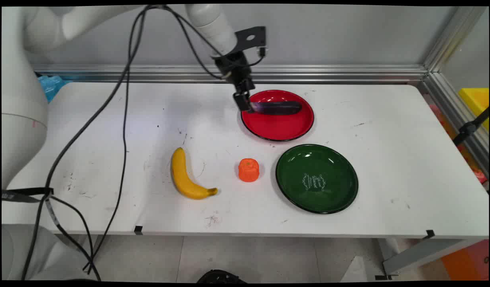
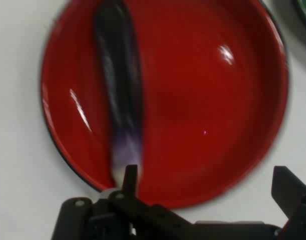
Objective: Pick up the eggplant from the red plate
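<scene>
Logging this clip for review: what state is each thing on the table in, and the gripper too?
gripper: open, low over the red plate's edge, at the eggplant's end
eggplant: lying flat in the red plate
red plate: upright, holds the eggplant
green plate: upright, empty
banana: lying on the table
orange piece: standing between banana and green plate

White work surface against a plain grey wall

The rectangular white surface (image 1: 388, 167), scuffed with small dark marks, runs up to a flat grey wall (image 1: 340, 36) edged at its foot by a ribbed aluminium rail (image 1: 328, 73). A second aluminium rail (image 1: 448, 36) slants down the right side. Pale grey floor tiles (image 1: 248, 255) show below the near edge. A yellow box (image 1: 477, 99) sits beyond the right rail, and crumpled blue plastic (image 1: 51, 85) lies at the far left corner.
</scene>
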